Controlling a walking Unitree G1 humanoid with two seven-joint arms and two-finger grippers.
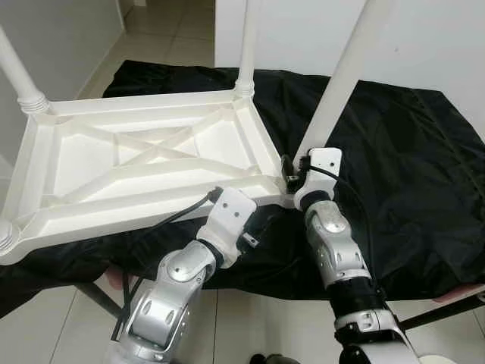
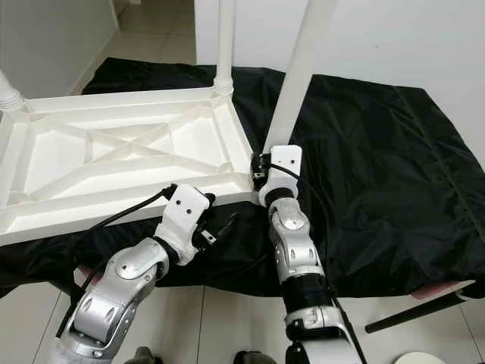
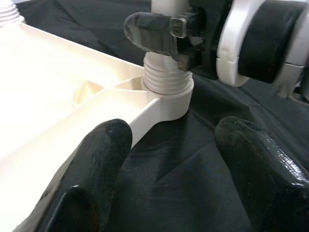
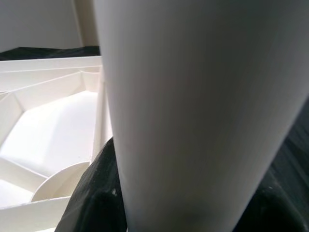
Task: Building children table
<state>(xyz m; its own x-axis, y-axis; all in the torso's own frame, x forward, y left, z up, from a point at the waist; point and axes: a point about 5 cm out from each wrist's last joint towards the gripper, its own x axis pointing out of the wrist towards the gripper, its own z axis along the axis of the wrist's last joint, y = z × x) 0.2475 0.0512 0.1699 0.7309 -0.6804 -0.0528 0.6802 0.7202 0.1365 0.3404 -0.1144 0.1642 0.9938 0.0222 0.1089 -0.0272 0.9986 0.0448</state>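
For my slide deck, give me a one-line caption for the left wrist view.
Right gripper clamps the table leg at its threaded corner socket while the open left gripper waits nearby.

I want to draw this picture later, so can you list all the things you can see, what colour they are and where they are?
Table top: one, white, lying upside down on the black cloth, ribs showing.
Table legs: four, white, one at each corner pointing up; the near right leg leans and sits in its threaded corner socket.
Cloth: one, black, spread under the table top.
Floor: pale tiles, around the cloth.
Dark rods: two, sticking out from under the cloth near the floor.
Left claw: one, black fingers, open, just in front of the socket corner.
Right claw: one, black fingers, shut on the near right leg just above the threads.
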